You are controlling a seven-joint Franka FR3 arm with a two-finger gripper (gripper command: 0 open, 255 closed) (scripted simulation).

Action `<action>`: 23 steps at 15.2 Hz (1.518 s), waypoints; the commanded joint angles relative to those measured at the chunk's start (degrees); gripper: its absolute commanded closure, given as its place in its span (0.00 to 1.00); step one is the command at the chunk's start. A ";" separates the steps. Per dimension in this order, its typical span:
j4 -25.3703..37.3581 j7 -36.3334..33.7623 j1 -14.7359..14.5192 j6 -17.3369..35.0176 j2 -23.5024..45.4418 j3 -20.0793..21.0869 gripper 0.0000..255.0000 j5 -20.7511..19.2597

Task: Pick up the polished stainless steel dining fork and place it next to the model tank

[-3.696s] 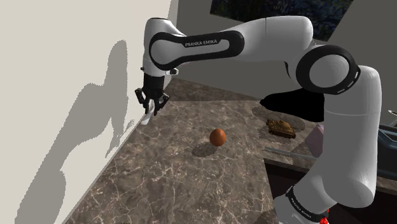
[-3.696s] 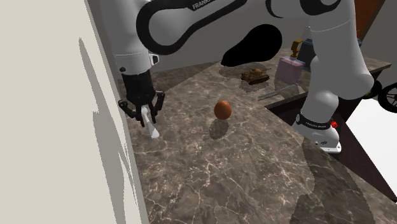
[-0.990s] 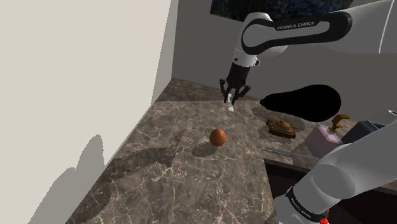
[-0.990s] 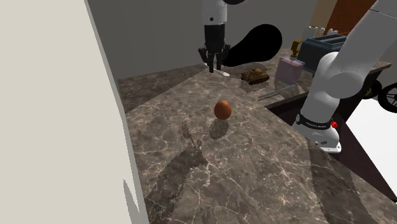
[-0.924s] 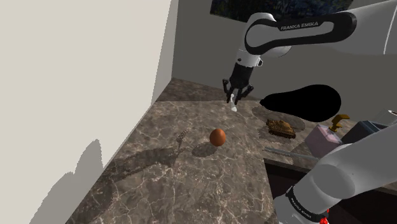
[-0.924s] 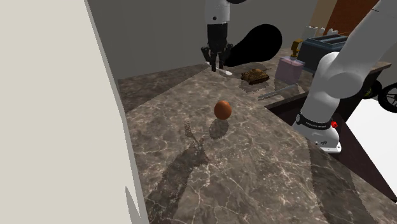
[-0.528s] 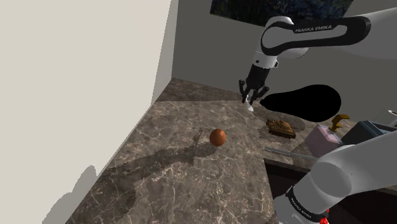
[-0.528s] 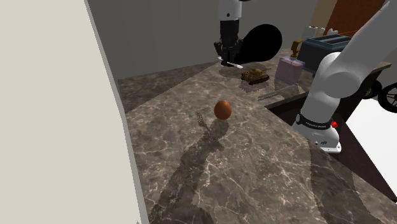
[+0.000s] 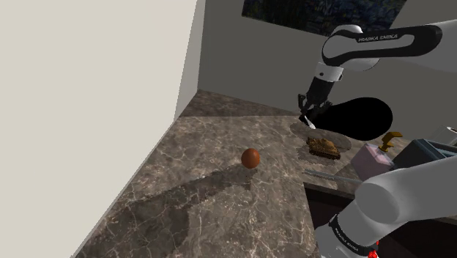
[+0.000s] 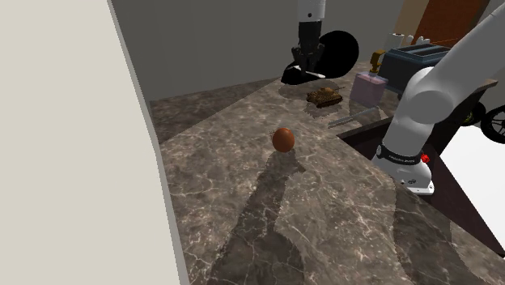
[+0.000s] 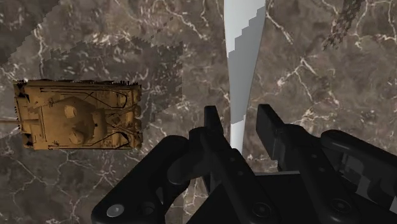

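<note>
Black two-finger gripper (image 11: 236, 119): fingers drawn in close on the handle of the pale grey slim fork (image 11: 243, 51), which hangs clear above the dark marble-patterned counter (image 9: 198, 205). Over the last second it swung across from behind the reddish-brown egg-shaped ball (image 9: 250, 157). Fork now just beside the tan-brown model tank (image 11: 76, 114). Likely remaining: lower, release.

I see a dark marble counter (image 9: 212, 198) with white veins. A cream wall (image 9: 95, 88) rises along one long edge of the counter, a grey wall (image 9: 242, 66) closes its far end, and long soft shadows (image 9: 183, 194) lie across its top. A black area (image 10: 338, 48) shows at the counter's far corner.
</note>
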State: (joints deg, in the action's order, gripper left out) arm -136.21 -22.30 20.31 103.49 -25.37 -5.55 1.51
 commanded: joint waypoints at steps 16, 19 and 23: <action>7.70 24.14 9.89 -0.83 6.63 -17.75 1.00 -8.90; 10.95 28.74 11.13 -0.74 9.83 -20.88 1.00 -9.14; 16.14 35.21 12.69 -0.70 15.06 -25.00 1.00 -8.39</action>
State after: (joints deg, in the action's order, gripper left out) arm -121.63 11.13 32.61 103.03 -11.63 -29.54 -7.10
